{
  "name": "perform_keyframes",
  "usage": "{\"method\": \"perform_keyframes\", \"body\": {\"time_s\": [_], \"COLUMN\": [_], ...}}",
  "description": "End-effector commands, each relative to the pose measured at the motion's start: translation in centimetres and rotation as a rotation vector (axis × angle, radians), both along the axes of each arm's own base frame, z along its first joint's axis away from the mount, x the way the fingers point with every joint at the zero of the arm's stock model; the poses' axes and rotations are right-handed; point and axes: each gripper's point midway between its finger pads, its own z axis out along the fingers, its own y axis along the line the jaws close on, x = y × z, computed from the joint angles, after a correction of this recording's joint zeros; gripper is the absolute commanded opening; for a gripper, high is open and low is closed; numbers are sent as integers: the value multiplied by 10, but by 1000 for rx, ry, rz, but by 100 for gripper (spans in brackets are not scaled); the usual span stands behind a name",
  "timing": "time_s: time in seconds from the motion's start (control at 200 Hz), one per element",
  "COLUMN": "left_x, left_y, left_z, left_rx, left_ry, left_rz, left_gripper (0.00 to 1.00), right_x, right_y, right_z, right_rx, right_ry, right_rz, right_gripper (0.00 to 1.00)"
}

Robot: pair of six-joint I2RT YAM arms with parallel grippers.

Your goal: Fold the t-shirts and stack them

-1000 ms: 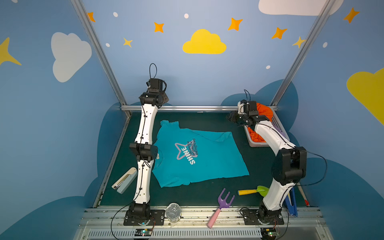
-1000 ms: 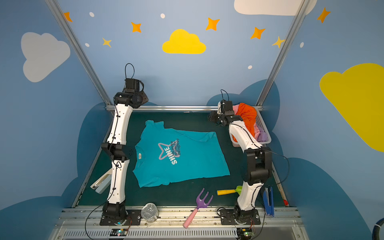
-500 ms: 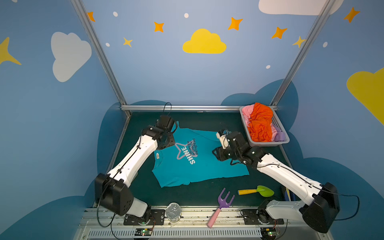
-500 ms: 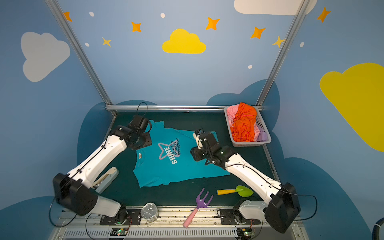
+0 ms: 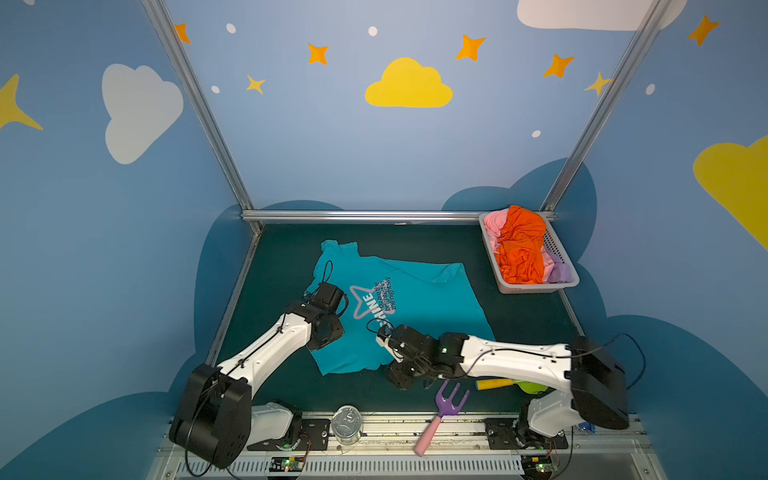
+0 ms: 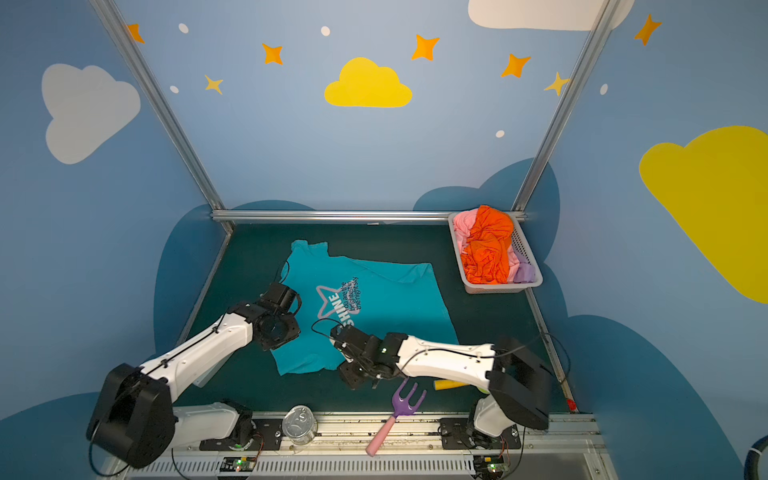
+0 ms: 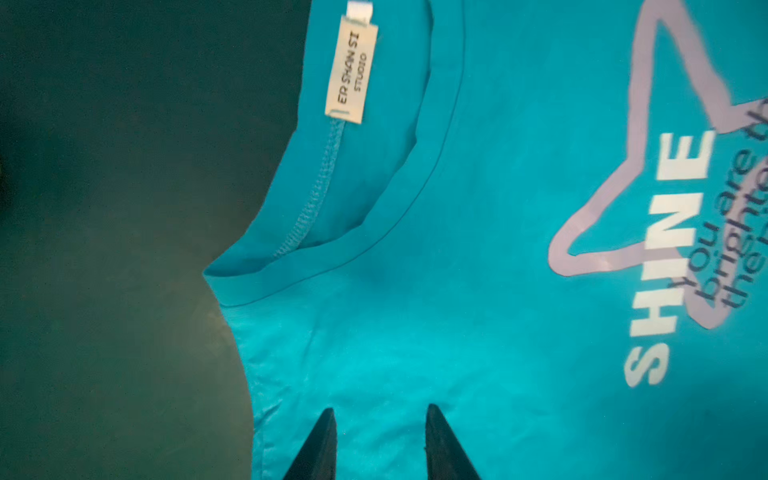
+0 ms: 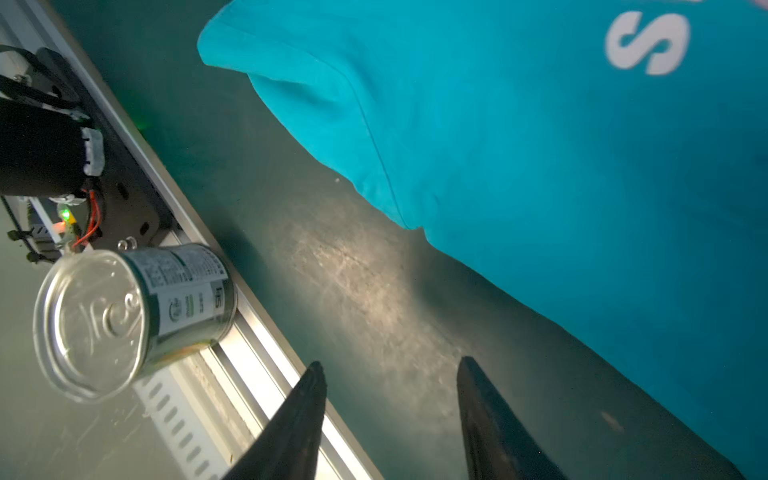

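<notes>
A teal t-shirt [image 5: 419, 307] with a white "SHINE" print lies spread flat on the dark green table, and both top views show it [image 6: 390, 303]. My left gripper [image 7: 380, 411] is open, its two dark fingertips just above the teal cloth beside the collar [image 7: 374, 216]. In a top view its wrist [image 5: 326, 330] hangs over the shirt's left edge. My right gripper [image 8: 390, 365] is open over bare table beside the shirt's near sleeve [image 8: 332, 104]; a top view puts it [image 5: 399, 374] at the shirt's near edge. Orange [image 5: 521, 245], pink [image 5: 492, 226] and lilac [image 5: 559, 272] t-shirts lie crumpled in the basket.
A white slotted basket [image 5: 536, 287] stands at the back right. A tin can [image 5: 348, 424] sits on the front rail, also in the right wrist view [image 8: 124, 311]. A purple toy fork [image 5: 451, 401] and a yellow-handled trowel [image 5: 498, 383] lie near the front, under the right arm.
Both arms have come down from upright and swung toward the front. The left gripper now hangs at the shirt's collar side, the right at its near edge. The shirt stays spread.
</notes>
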Motion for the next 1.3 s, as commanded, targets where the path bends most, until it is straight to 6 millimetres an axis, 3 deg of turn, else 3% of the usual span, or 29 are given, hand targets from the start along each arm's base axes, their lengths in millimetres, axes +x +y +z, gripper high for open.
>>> {"method": "perform_keyframes", "body": {"time_s": [0.0,0.13,0.441,0.556,0.741,0.786,0.841,0.886,0.921,0.956,1.061,1.292], "left_x": [20,31,66,70,67,67,68,68,69,70,72,76], "left_y": [-3,-1,15,9,9,10,11,13,14,15,11,11], "left_z": [-12,-33,-63,-74,-91,-93,-94,-94,-94,-95,-94,-93], "left_rx": [-17,-37,-131,-159,-177,-188,-197,-199,-203,-203,-228,-231], "left_ry": [-8,35,94,120,161,167,168,167,160,159,165,162], "left_rz": [41,48,87,72,67,70,74,76,74,76,67,58], "left_gripper": [34,33,31,30,30,30,30,30,30,30,30,30], "right_x": [-10,-19,-9,11,53,62,69,72,74,75,73,42], "right_y": [32,57,91,101,107,106,105,103,102,101,99,90], "right_z": [1,-13,-40,-50,-59,-61,-62,-62,-58,-54,-32,25], "right_rx": [-9,-65,-129,-161,-140,-135,-125,-117,-102,-94,-60,14], "right_ry": [44,34,12,-27,-66,-68,-49,-28,-16,-7,24,119], "right_rz": [38,104,146,109,-16,-43,-64,-74,-76,-78,-66,34], "right_gripper": [51,50,55,58,55,52,40,19,6,0,0,0]}}
